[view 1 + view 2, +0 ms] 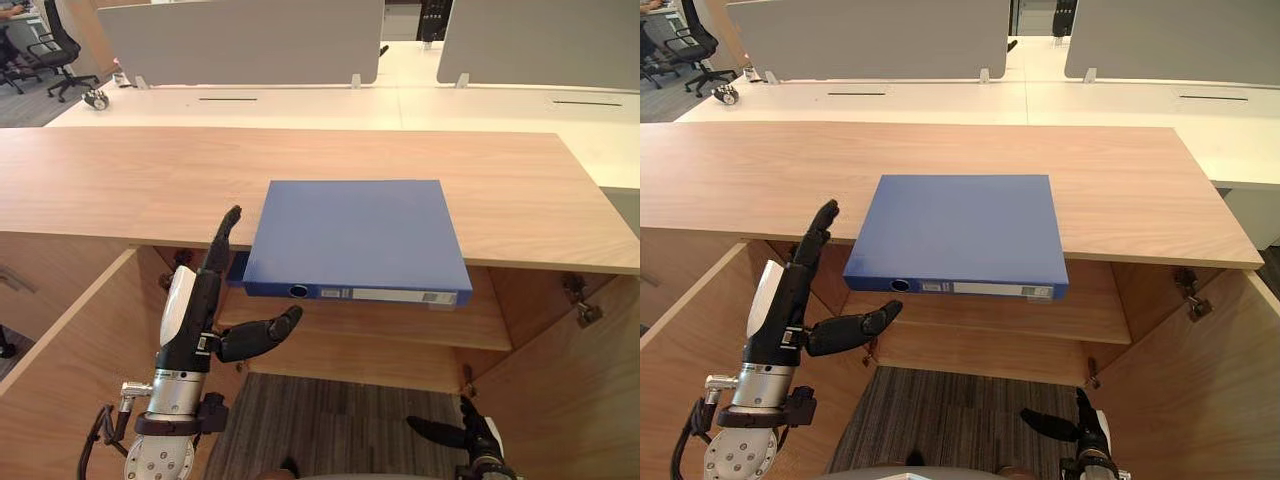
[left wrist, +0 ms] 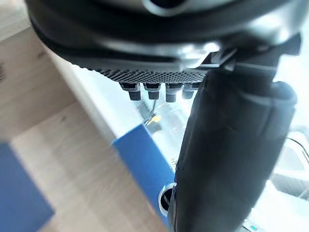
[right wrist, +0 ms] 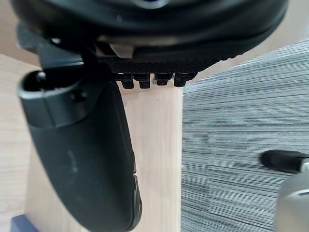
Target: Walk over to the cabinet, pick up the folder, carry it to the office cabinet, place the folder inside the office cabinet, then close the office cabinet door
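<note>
Your folder [image 1: 357, 232] lies flat on the wooden surface [image 1: 120, 185], its spine jutting past the front edge above the shelf [image 1: 400, 325]. The left robot hand [image 1: 195, 320] is open at the folder's 8 o'clock, fingers straight, thumb just beneath the spine, apart from it. The right robot hand [image 1: 478, 432] hangs low at 5 o'clock, seemingly relaxed. Open doors [image 1: 60, 385] flank both sides, and grey screens [image 1: 240, 40] stand at 12 o'clock.

A blue folder [image 1: 357, 232] lies flat on the wooden cabinet [image 1: 120, 180] top. Its labelled spine [image 1: 370, 293] faces forward, overhanging the front edge. Below it, the cabinet doors [image 1: 70, 350] stand open.
</note>
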You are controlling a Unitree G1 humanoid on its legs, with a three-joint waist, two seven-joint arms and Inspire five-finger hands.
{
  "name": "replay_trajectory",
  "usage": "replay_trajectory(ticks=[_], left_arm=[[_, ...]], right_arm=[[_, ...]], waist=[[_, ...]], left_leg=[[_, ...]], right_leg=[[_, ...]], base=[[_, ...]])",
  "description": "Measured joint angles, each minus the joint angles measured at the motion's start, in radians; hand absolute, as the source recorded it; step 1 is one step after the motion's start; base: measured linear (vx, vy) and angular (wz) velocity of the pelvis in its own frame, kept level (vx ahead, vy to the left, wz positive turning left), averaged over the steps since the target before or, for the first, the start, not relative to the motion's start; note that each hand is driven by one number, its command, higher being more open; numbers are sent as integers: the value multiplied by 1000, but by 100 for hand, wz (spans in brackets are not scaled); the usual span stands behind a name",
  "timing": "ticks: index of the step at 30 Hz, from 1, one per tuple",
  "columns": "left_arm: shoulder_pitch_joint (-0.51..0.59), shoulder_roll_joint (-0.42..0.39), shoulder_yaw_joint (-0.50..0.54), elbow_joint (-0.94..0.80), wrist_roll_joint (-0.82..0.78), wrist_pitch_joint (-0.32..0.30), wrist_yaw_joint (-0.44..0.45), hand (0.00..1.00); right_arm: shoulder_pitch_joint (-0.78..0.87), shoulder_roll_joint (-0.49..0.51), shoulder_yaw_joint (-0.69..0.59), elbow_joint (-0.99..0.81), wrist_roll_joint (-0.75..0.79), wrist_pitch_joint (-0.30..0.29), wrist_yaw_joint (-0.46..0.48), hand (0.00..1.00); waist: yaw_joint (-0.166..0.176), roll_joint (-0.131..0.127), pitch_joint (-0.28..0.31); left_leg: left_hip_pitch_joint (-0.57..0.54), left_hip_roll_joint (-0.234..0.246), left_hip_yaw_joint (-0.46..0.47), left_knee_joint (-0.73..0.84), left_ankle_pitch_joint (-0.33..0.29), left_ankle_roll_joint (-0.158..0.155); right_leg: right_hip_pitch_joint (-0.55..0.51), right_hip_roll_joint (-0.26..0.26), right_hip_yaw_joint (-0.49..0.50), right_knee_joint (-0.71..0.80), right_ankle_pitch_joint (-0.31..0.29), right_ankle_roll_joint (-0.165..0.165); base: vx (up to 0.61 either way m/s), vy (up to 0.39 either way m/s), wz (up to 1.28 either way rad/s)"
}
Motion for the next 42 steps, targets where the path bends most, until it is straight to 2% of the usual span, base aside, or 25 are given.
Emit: replay_trajectory(ticks=[7, 13, 19, 20, 29, 33, 37, 40, 42], left_arm=[[-27, -8, 1, -21, 207, 4, 33, 100], [-96, 9, -107, -3, 302, 7, 35, 100], [-191, 15, -170, 124, 347, 40, 33, 100], [-200, 20, -171, 138, 351, 42, 33, 0], [-288, 41, -149, 186, 507, 75, 72, 0], [-322, 27, -141, 184, 485, 68, 82, 0], [-301, -6, -135, 181, 440, 71, 78, 0], [-290, -27, -130, 153, 403, 72, 62, 0], [-250, -49, -125, 101, 367, 70, 47, 0]], right_arm=[[8, 6, 10, 0, 0, 0, 0, 100], [7, 11, 35, 0, 0, 0, 1, 100], [7, 13, 34, 0, 0, 0, 1, 100], [8, 13, 34, 0, 0, 0, 1, 100], [8, 13, 31, 0, 1, 2, 5, 100], [6, 15, 28, 0, 2, 2, 4, 100], [7, 33, 17, -14, 8, 2, 3, 100], [21, 72, -30, -126, 61, 8, 0, 100], [31, 109, -64, -292, 143, 5, -4, 100]], waist=[[-5, -1, 0], [-24, -1, -1], [-52, -2, -6], [-55, -2, -6], [-60, 0, -37], [-66, -2, -40], [-66, -4, -39], [-71, -5, -38], [-77, -5, -38]], left_leg=[[11, -1, 1, -1, -1, 0], [29, 2, 26, -23, 1, -1], [44, 2, 66, -51, 0, -1], [46, 1, 66, -54, 0, -1], [58, -9, 87, -93, 8, 8], [63, -16, 92, -109, 13, 12], [65, -16, 112, -109, 10, 9], [64, -16, 118, -109, 7, 11], [64, -13, 142, -104, -2, 12]], right_leg=[[9, 2, 3, -8, 2, 2], [10, 9, 27, -20, 6, 1], [-6, 10, 67, -20, 9, 1], [-7, 9, 68, -20, 9, 1], [-24, 7, 96, -42, 25, 6], [-23, 2, 103, -54, 32, 13], [-31, 1, 123, -55, 32, 14], [-38, 3, 135, -55, 33, 16], [-47, 7, 159, -55, 37, 17]], base=[[-25, -6, 0], [16, -12, -12], [38, 7, -20], [22, 8, -8], [-7, 5, -9], [2, 8, -5], [14, 4, -16], [13, -17, -13], [13, -13, -31]])
